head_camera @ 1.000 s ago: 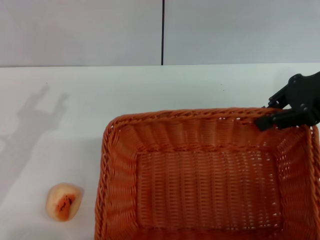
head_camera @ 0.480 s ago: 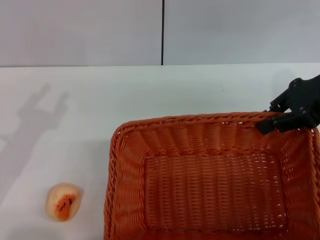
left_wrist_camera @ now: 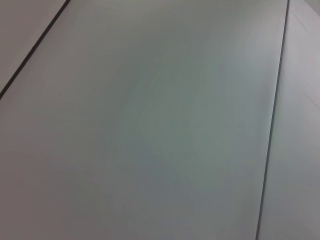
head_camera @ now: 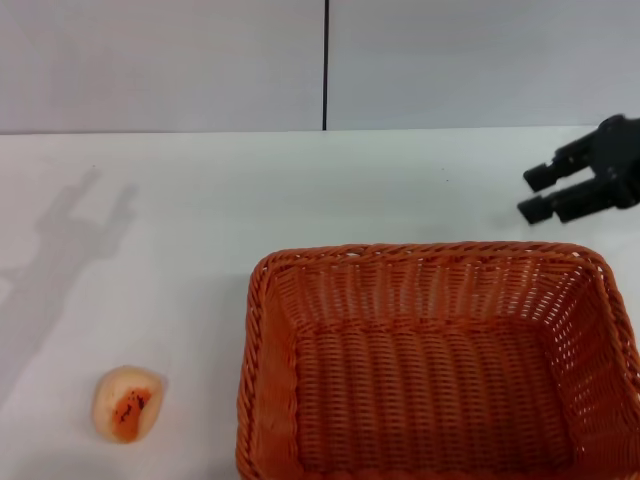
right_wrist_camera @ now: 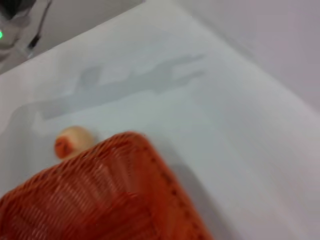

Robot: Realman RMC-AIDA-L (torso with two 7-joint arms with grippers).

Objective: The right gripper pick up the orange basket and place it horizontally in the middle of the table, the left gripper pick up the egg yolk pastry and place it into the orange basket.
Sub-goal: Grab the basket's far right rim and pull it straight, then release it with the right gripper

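Right pincer (head_camera: pixel 540 195) at 2 o'clock in head view, fingers parted, nothing between them, hanging clear of the basket (head_camera: pixel 435 365) and beyond its far rim. No contact with the weave.

Basket sits flat on the counter (head_camera: pixel 250 200), long side running across, at roughly 5 o'clock of the view, near edge cut off by the frame. It looks right of true centre, so whether this counts as "middle" is a judgement call; orientation reads horizontal. Basket is empty inside.

Pastry (head_camera: pixel 128 402) lies on the counter at 8 o'clock, well apart from the basket's left wall, untouched. Right wrist view shows the same: basket (right_wrist_camera: pixel 100 200) corner with pastry (right_wrist_camera: pixel 74 141) just past it on the counter (right_wrist_camera: pixel 225 125).

Left pincer not in view anywhere; left wrist view shows only blank grey panels with dark seam lines, so its state is unknown. An arm-like shadow falls on the counter at 9 o'clock.

Progress: basket half looks done, released and down. Left to do: the whole pastry half, meaning reach, grasp, carry right, drop into basket. About halfway.
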